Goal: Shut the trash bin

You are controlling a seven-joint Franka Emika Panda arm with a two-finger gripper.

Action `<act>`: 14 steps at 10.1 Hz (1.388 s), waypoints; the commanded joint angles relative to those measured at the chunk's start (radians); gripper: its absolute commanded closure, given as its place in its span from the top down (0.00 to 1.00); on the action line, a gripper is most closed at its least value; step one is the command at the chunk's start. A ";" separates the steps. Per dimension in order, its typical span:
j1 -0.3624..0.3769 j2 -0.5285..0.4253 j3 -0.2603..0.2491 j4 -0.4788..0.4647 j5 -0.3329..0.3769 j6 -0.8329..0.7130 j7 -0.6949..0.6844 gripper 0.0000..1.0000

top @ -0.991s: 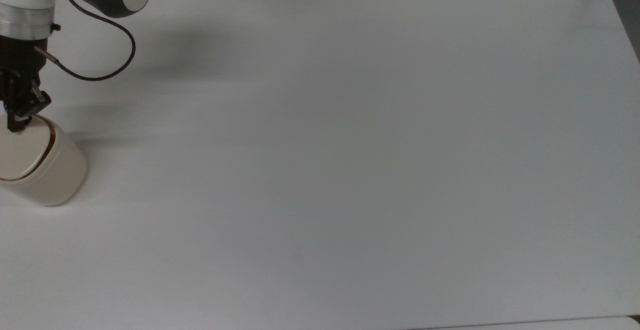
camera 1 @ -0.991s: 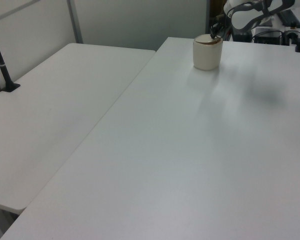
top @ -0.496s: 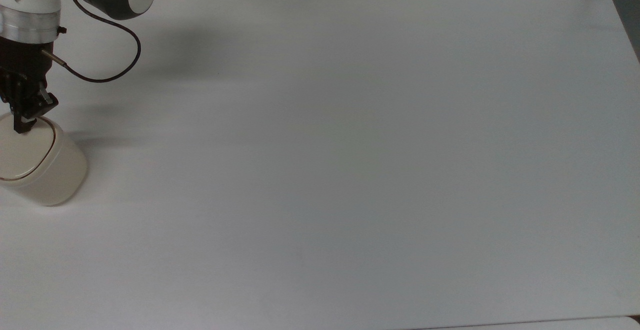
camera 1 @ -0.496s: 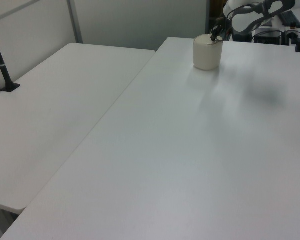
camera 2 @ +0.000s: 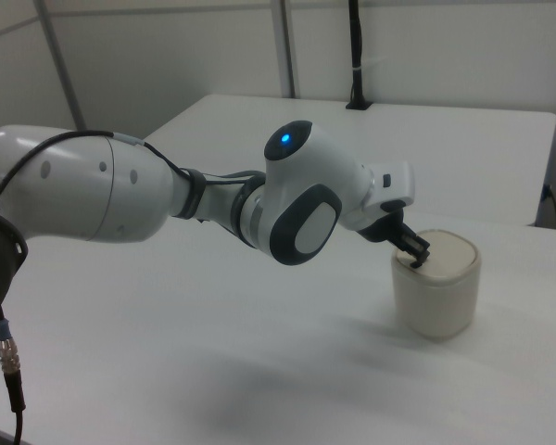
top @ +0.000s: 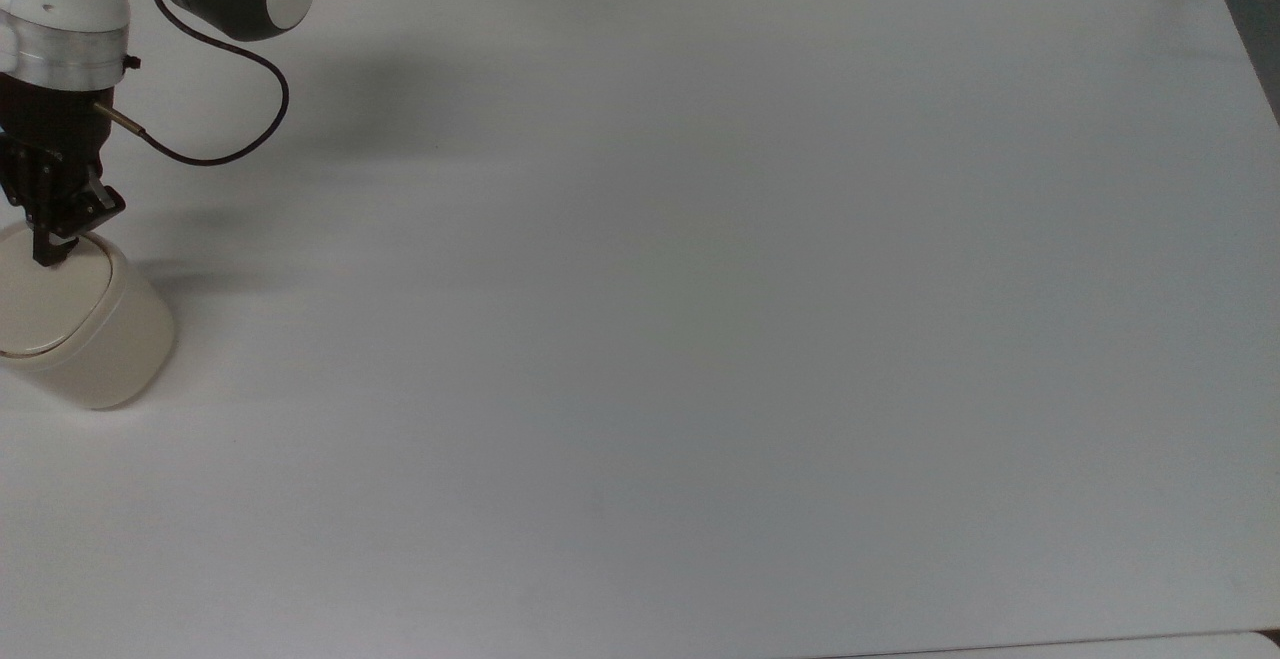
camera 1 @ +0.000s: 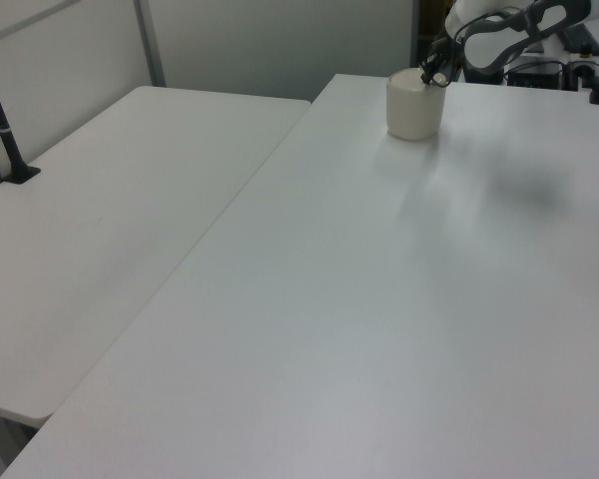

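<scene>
Gripper (top: 45,257): black, pointing down at the trash bin; its tip rests on the lid's far edge in the top view, at the top view's far left
Gripper fingers: the tip reads as one narrow dark point on the lid, so the fingers look drawn together with nothing between them
Gripper in the right view (camera 2: 415,257): reaches in from the right view's left and touches the bin's top at its left rim
Gripper in the left view (camera 1: 431,78): at the far end of the table, against the bin's upper right edge
Trash bin (top: 95,339): small cream-beige cylinder with a rounded body, standing upright on the table at the top view's left edge, partly cut off by that edge
Bin lid (top: 50,301): flat and level with the rim, lying closed; a thin dark line traces its outline
Bin in the right view (camera 2: 437,287): upright at the right view's right, lid flat on top
Bin in the left view (camera 1: 414,104): far off, near the table's far left corner
Arm (camera 2: 167,199): white with grey joints, stretching across the right view from the left; a blue light glows on one joint
Cable (top: 220,154): black, looping from the wrist over the table in the top view
Table (top: 700,339): white, broad and flat
</scene>
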 commanded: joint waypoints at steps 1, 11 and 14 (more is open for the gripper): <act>0.007 -0.125 0.020 -0.039 0.005 -0.137 0.023 0.00; 0.423 -0.408 0.088 0.086 0.142 -1.028 0.202 0.65; 0.511 -0.397 -0.002 0.086 0.142 -1.022 0.027 1.00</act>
